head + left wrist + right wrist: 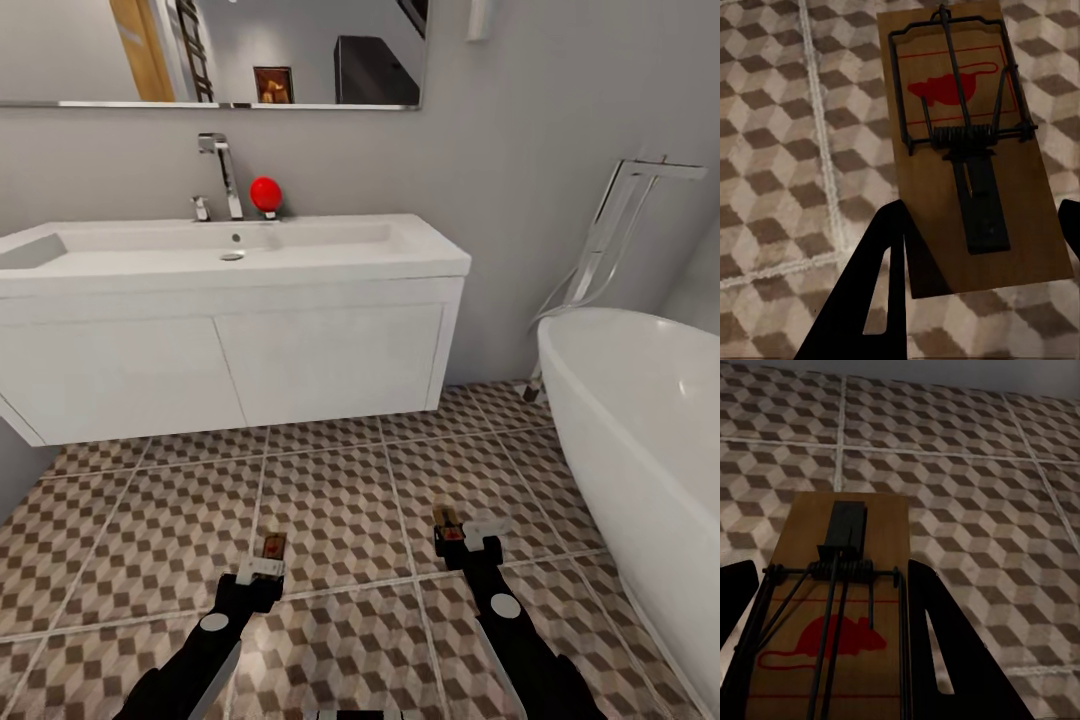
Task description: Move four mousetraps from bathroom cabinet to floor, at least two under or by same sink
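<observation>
Standing in the bathroom here, and the biggest thing in front of me is the white vanity (230,360) hung on the grey wall, with a long sink basin (150,245) sunk in its top. A chrome faucet (225,172) stands at the back of it, and just beside that sits a little red ball-shaped thing (265,193). There's a mirror (210,50) above. Off to the right is a white bathtub (640,440) with a chrome floor-standing tap (615,235) behind its far end.

The bathroom floor (340,490) is that cube-pattern tile in brown, beige and white, pale grout.

Both arms reach out low over the tiles, well short of the vanity. The left hand (264,566) is clamped on a mousetrap (271,546), and in the left wrist view you can see the left mousetrap (967,142) sitting between the dark fingers (881,285), wooden board, wire spring, red mouse print. The right hand (468,538) is gripping the other mousetrap (447,526), and the right wrist view shows the same kind of board (832,615) pinched between its fingers (952,660).

Can't tell if either trap is touching the tiles or held just above them. The two traps are well apart, one in front of each arm.
</observation>
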Motion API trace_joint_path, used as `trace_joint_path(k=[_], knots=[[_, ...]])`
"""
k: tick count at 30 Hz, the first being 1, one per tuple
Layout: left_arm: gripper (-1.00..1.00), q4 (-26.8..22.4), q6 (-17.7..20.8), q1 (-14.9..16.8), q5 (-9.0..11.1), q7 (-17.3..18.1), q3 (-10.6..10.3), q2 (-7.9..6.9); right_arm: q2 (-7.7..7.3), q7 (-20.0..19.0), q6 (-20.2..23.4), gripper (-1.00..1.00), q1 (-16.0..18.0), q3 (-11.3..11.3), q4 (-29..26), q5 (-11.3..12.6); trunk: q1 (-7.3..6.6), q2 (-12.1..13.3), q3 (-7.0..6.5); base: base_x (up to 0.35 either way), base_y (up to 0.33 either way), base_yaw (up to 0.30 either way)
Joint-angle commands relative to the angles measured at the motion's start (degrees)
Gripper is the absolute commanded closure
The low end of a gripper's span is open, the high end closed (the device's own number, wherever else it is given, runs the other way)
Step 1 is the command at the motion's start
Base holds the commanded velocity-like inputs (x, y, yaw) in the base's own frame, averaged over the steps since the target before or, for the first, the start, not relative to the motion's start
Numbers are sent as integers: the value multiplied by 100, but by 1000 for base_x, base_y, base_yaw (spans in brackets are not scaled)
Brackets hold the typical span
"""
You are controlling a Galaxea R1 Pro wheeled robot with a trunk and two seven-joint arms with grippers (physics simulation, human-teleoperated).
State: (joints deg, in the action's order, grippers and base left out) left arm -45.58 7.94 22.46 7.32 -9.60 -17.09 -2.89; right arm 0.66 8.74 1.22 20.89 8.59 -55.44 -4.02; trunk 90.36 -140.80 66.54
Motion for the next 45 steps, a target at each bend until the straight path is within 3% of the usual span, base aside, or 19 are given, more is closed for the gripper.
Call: trace_joint_path(k=[1, 6, 16, 28, 30, 34, 37, 40, 42, 45], knots=[[100, 3, 26, 4, 50, -59, -41, -10, -2, 40, 11, 100, 3, 12, -2, -37, 21, -44, 32, 0, 0, 0], [100, 27, 23, 4, 50, -59, -43, -3, -4, 40, 10, 100, 3, 11, -2, -37, 131, -244, 167, 0, 0, 0], [100, 96, 23, 4, 46, -59, -49, 30, 4, 40, 10, 100, 3, 17, -7, -37, 157, -257, 479, 0, 0, 0], [100, -35, -13, 4, 35, -53, -52, 77, -4, 40, 6, 100, 3, 30, -192, -54, 157, -257, 557, 0, 0, 0], [100, -157, -18, 4, 32, -45, -49, 77, -4, 40, 4, 100, 3, 111, -269, -77, 157, -257, 558, 0, 0, 0], [100, -497, 29, 4, 36, -29, -12, 94, 7, 51, 48, 100, 3, 544, -407, -186, 157, -257, 559, 0, 0, 0], [100, -581, 154, 4, 32, -16, 0, 192, 151, 36, 363, 100, 3, 650, -671, -333, 157, -257, 559, 0, 0, 0], [100, -584, 517, 24, 26, -4, 2, 279, 331, 18, 672, 100, 52, 676, -815, -540, 157, -257, 559, 0, 0, 0], [100, -576, 925, 110, 25, -3, 8, 315, 442, 6, 807, 100, 299, 684, -811, -706, 157, -257, 559, 0, 0, 0], [100, -504, 1077, 309, 24, -5, 11, 350, 515, -1, 859, 100, 552, 687, -640, -759, 157, -257, 559, 0, 0, 0]])
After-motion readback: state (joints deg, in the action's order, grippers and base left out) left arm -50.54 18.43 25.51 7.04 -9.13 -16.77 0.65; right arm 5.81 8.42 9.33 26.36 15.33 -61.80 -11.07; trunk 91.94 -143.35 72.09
